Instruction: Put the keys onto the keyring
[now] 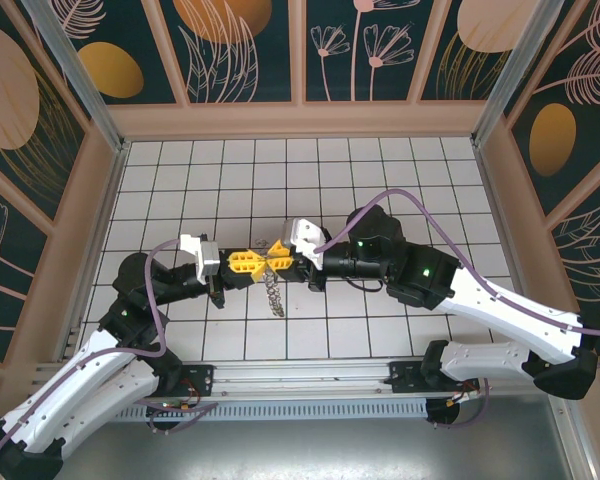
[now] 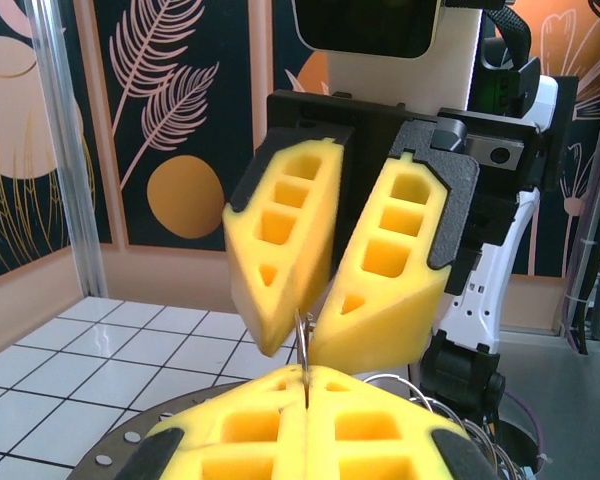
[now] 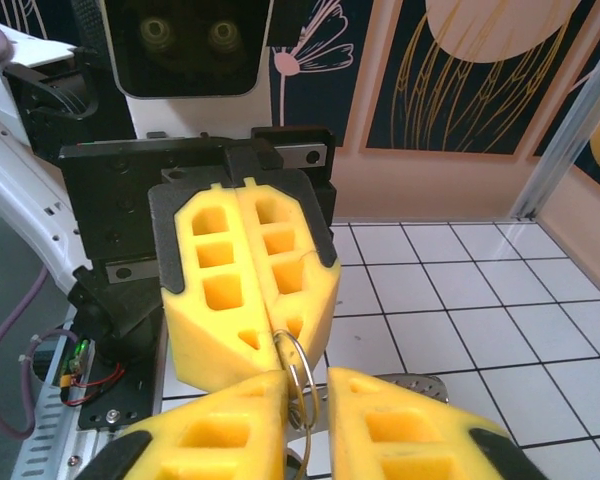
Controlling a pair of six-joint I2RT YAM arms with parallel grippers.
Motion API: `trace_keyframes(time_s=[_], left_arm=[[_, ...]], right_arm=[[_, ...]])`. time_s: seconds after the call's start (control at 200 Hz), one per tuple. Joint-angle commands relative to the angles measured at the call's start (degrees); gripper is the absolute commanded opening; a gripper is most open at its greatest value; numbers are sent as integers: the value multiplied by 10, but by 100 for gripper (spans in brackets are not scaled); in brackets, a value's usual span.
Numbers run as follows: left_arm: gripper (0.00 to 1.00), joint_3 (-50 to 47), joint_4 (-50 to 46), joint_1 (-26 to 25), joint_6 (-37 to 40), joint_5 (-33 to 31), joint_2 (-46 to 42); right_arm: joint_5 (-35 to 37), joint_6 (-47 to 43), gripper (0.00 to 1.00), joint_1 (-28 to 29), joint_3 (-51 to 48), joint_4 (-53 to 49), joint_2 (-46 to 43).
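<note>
Top external view, and both arms meet nose to nose over the white tiled table (image 1: 380,170). See the left gripper (image 1: 260,262): clamped hard, yellow pads pressed flat together with no gap at all. Directly opposite it, tip to tip and practically touching, sits the right gripper (image 1: 279,265). And there's the keyring (image 1: 274,292), chain-like, hanging from the left gripper's tips!

Right wrist camera gives the close look. A silvery wire loop (image 3: 295,362) of that keyring pokes out of the seam at the left gripper's tips, pinched there. The right gripper's own fingers stand just beyond the left gripper, one on each side of the loop, with only a narrow slot between them. Are they biting on the wire or just bracketing it? Can't tell from here.

Left wrist camera agrees. A thin sliver of metal stands upright out of the left gripper's pressed-together pads, and the right gripper's two fingers angle in just above it, tips narrowly apart. More wire loops peek out just behind the left gripper.
</note>
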Motion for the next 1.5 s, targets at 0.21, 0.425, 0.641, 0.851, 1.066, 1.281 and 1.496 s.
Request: trace_keyframes(time_s=[0.21, 0.425, 0.641, 0.851, 1.066, 1.281, 1.496], left_arm=[[0, 35, -49, -3, 34, -8, -3], [14, 106, -230, -3, 142, -47, 30], [0, 131, -271, -3, 174, -56, 51], [0, 113, -223, -3, 146, -36, 43], [0, 78, -95, -3, 73, -3, 18], [0, 40, 4, -3, 12, 15, 4], [0, 13, 58, -3, -27, 22, -7]], right_arm=[[30, -16, 0, -2, 6, -14, 5], [47, -60, 0, -2, 73, -115, 48], [62, -79, 0, -1, 107, -165, 75], [73, -78, 0, 1, 111, -171, 76], [30, -48, 16, 1, 61, -105, 42], [4, -27, 16, 1, 33, -62, 19], [4, -26, 3, 1, 30, -55, 18]])
